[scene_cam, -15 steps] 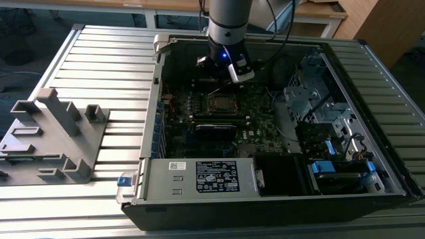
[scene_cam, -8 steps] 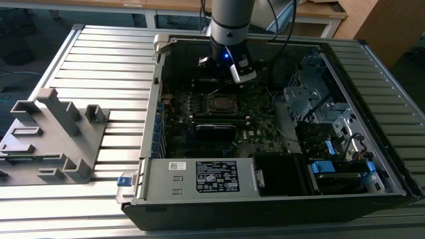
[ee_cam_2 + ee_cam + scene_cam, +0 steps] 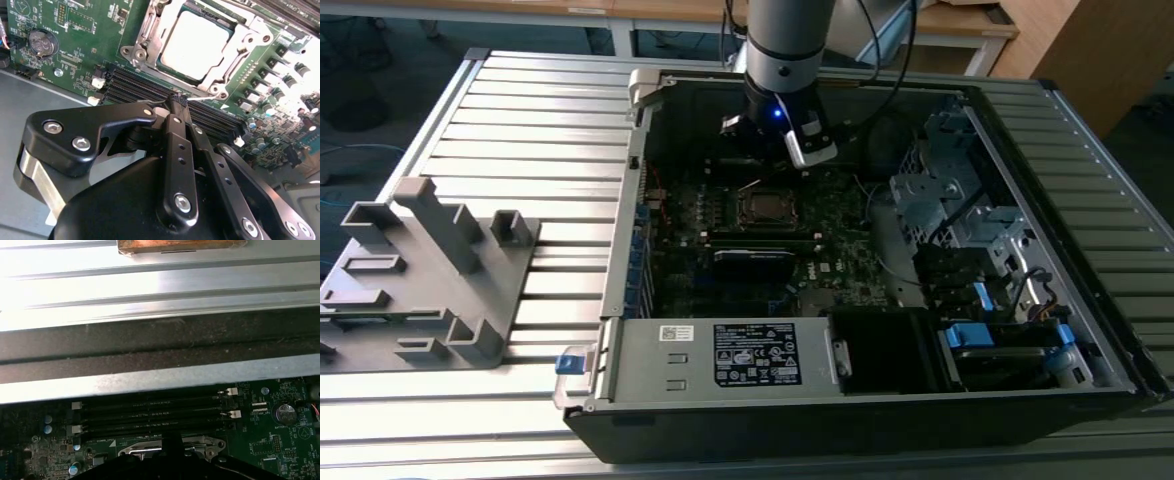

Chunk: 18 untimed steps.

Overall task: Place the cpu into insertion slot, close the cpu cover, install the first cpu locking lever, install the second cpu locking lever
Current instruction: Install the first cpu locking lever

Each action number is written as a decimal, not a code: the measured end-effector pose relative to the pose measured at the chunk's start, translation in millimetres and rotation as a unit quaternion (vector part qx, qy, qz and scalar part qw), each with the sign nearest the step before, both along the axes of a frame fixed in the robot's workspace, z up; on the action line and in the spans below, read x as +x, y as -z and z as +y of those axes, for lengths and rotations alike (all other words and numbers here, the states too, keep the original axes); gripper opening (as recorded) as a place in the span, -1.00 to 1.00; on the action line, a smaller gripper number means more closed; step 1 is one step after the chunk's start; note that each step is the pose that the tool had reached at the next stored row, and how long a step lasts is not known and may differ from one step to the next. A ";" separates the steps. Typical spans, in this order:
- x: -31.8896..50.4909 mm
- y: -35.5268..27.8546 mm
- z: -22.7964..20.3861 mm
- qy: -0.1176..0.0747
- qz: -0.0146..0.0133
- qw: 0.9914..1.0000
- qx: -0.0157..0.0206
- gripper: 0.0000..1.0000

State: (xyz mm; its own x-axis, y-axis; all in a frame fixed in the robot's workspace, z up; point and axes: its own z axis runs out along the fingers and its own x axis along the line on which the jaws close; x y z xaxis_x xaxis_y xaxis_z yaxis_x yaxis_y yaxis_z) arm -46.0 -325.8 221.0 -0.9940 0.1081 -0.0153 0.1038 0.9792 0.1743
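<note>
**Cpu [image 3: 196, 45] sits in the slot [image 3: 216, 20], cover [image 3: 241, 44] flat around it**

Exterior view, left to right: grey fixture [image 3: 427, 270] on the bench [image 3: 520, 110], then the open case [image 3: 720, 365] with the cpu mid-board. The gripper [image 3: 809, 150] hangs close over the board near it. In the second wrist view its fingers [image 3: 175, 145] are pressed together, tips right at a thin wire lever [image 3: 202, 98] beside the cover. Can't tell if they pinch it.

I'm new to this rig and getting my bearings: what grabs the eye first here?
In the exterior view, the open computer case sits on the slatted table, the arm reaching down into it. In the second wrist view the gripper hangs close beside the bright silver cpu, which sits framed by the cpu cover on the green motherboard.
</note>
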 end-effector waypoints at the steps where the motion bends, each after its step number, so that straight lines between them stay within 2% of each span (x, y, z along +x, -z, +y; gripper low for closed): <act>1: 0.0 0.0 0.0 0.000 0.000 1.000 0.000 -0.80; 3: 0.0 0.2 0.3 0.000 0.000 1.000 -0.001 -0.80; 8: 0.0 2.2 0.8 0.000 0.000 1.000 -0.005 -0.80; 18: 0.0 3.2 1.1 0.000 0.000 1.000 -0.005 -0.80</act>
State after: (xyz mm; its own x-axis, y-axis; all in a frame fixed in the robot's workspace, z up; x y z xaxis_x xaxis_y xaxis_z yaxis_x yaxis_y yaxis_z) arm -46.0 -324.7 217.9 -0.9940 0.1080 -0.0165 0.1039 0.9809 0.1647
